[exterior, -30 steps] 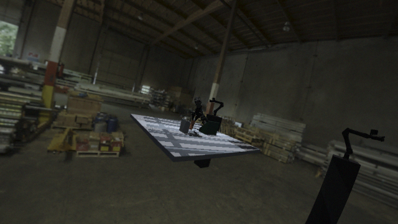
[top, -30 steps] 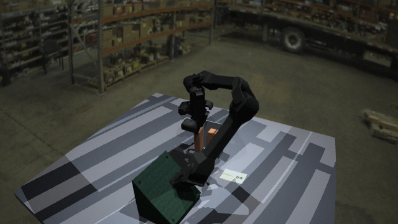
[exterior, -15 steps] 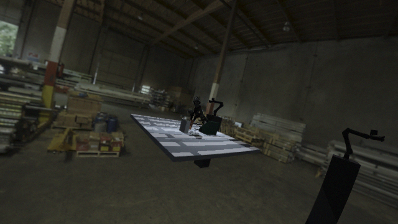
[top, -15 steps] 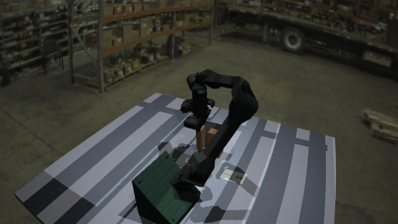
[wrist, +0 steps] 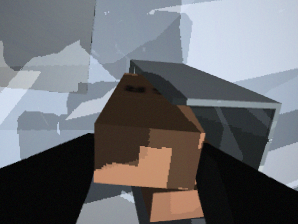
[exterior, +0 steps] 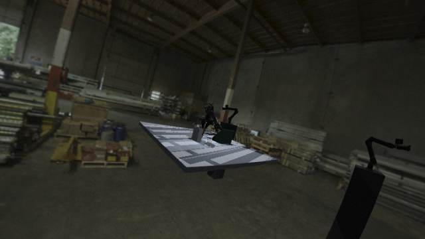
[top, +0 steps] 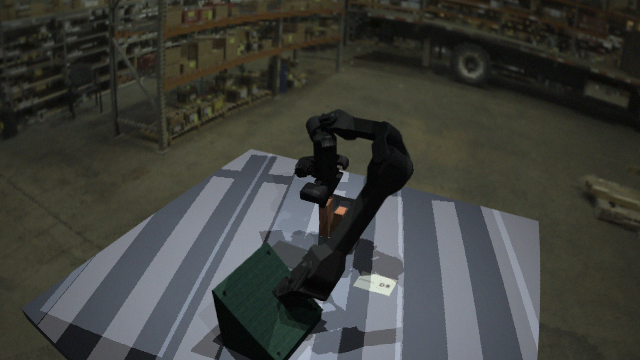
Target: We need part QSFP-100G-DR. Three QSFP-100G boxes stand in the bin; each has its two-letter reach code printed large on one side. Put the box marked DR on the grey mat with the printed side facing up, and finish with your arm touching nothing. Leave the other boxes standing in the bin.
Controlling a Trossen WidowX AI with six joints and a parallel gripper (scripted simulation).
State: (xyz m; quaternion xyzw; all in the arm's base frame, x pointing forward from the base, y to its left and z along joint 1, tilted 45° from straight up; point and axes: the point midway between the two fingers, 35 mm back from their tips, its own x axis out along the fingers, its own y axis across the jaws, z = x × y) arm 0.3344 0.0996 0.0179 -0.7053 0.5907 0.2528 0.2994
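My gripper is shut on an upright brown box. Dark print shows on the box's far side in the wrist view, too foreshortened to read. The held box is beside the grey bin and overlaps it in the wrist view; its clearance from the table cannot be told. Another brown box shows behind the held one, its print hidden. The third box cannot be made out. The grey mat lies flat, at the upper left in the wrist view.
A dark green sloped block stands near the arm's base, close to the mat. A pale card printed DR lies on the striped table. The arm's links pass over the table and hide part of the bin area in the top view.
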